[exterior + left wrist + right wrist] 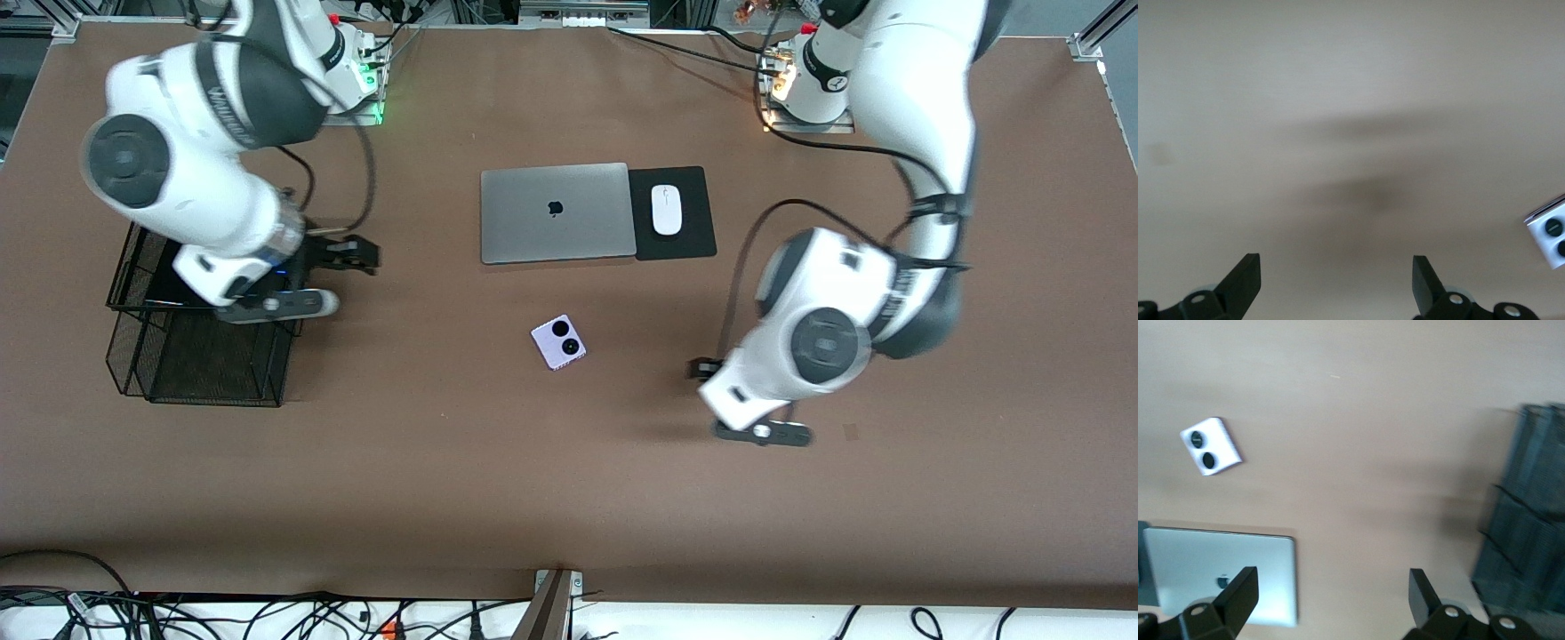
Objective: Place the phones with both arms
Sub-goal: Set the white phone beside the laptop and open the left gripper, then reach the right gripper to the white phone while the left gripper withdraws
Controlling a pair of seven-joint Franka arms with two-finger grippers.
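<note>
Landmark: silver laptop point(555, 212), closed, lid up, one count.
Wire tray point(200, 356): black mesh, tiered, at the right arm's end of the table, well apart from the laptop; one count. Contents: the upper tier shows a dark flat surface under the right arm, but whether it is a phone cannot be told; the lower tier shows only mesh.
Right arm point(191, 169): reaches from its base over the tray.
Right gripper point(348, 256): over bare table just beside the tray, on the tray's laptop side; fingers point(1238, 593) spread wide in the right wrist view, nothing between them.
Lilac phone point(558, 342): one count; small, square, folded, lying flat on the table nearer the front camera than the laptop, close to it but apart. Two black lenses face up. Set askew to the laptop's edges; the lens pair runs on a diagonal. Also seen in the left wrist view point(1550, 230) and the right wrist view point(1211, 446).
Mouse pad point(673, 213): black, touching the laptop's edge toward the left arm's end; one count.
White mouse point(666, 210): on the pad, long axis running toward the front camera; one count.
Left arm point(889, 178): reaches from its base to a spot nearer the front camera than the pad.
Left gripper point(1337, 283): over bare table, toward the left arm's end from the lilac phone; fingers wide apart, holding nothing.
Phones in plain sight: one.
</note>
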